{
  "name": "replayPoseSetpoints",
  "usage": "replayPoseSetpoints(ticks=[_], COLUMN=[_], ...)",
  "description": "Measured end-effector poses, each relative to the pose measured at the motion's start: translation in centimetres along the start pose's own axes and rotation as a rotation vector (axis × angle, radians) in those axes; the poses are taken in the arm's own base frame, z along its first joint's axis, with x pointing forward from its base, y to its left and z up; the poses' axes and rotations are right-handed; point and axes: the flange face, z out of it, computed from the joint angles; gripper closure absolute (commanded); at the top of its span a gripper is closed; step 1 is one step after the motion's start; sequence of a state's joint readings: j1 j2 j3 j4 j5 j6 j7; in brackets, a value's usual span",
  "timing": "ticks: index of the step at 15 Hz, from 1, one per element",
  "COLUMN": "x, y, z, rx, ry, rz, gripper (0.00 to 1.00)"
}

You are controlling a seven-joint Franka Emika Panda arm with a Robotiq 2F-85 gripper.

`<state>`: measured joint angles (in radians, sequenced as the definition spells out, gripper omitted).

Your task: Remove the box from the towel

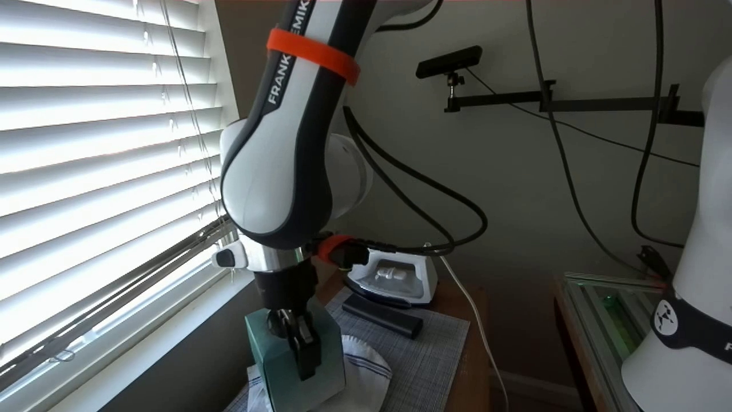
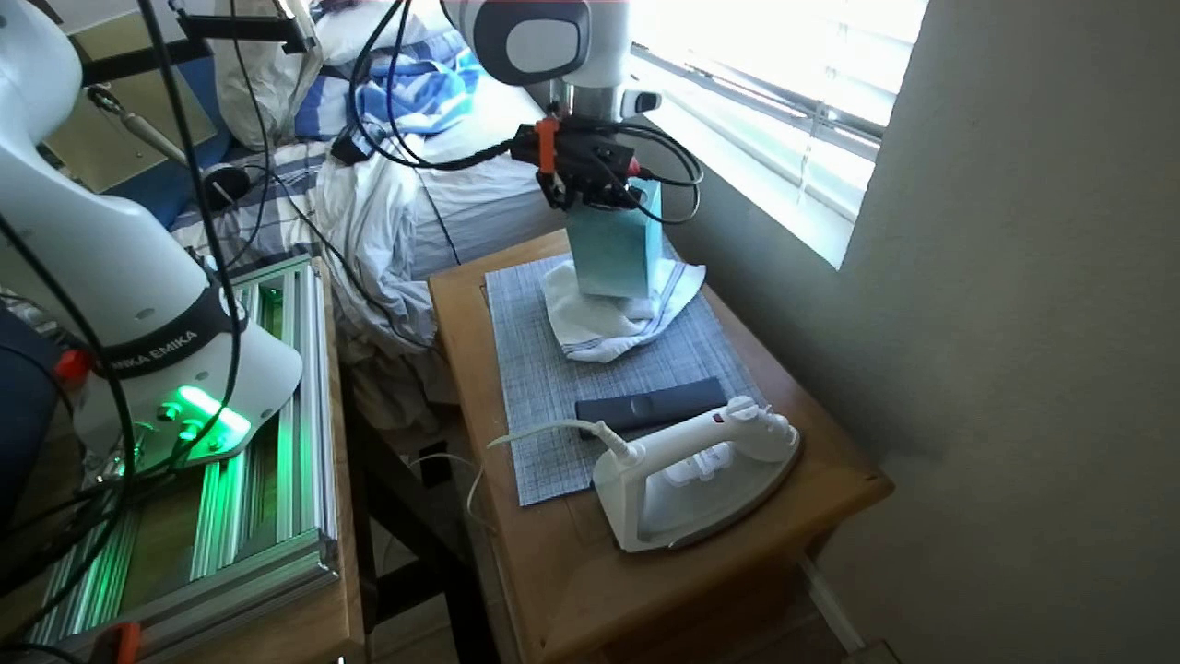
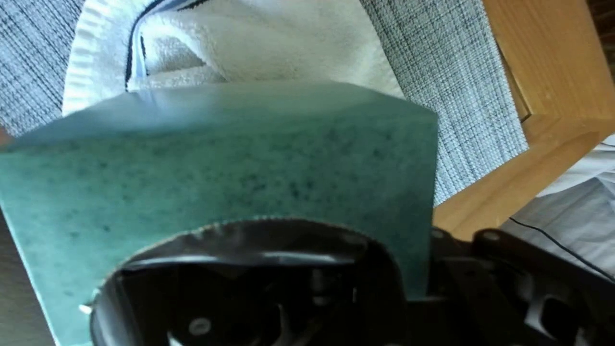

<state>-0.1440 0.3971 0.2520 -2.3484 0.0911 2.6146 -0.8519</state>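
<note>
I have my gripper [image 1: 297, 347] nearly closed on the blue-green box [image 2: 608, 256], pinching it by one side: one finger [image 1: 309, 357] lies along the outside, the other seems to enter the dark oval [image 3: 230, 247] on top, its tip hidden from me. The box sits upright over the white towel [image 2: 592, 334]; I can't tell whether they touch. The towel lies rumpled on the gray placemat [image 2: 544, 443], with a dark bar [image 2: 651, 407] near it and the white iron [image 2: 701, 475] on the wooden table [image 2: 645, 595].
</note>
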Motion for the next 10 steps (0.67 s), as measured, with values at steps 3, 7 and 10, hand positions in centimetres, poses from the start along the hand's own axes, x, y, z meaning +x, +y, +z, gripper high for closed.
replayPoseSetpoints(ticks=[3,7,10], x=[0.5,1.0,0.8], y=[-2.8,-7.5,-10.4], z=[-1.8,-3.1,-3.3], rx=[0.012,0.089,0.141], ry=[0.012,0.012,-0.018], rz=[-0.109,-0.269,-0.352], gripper=[0.99,0.99,0.94])
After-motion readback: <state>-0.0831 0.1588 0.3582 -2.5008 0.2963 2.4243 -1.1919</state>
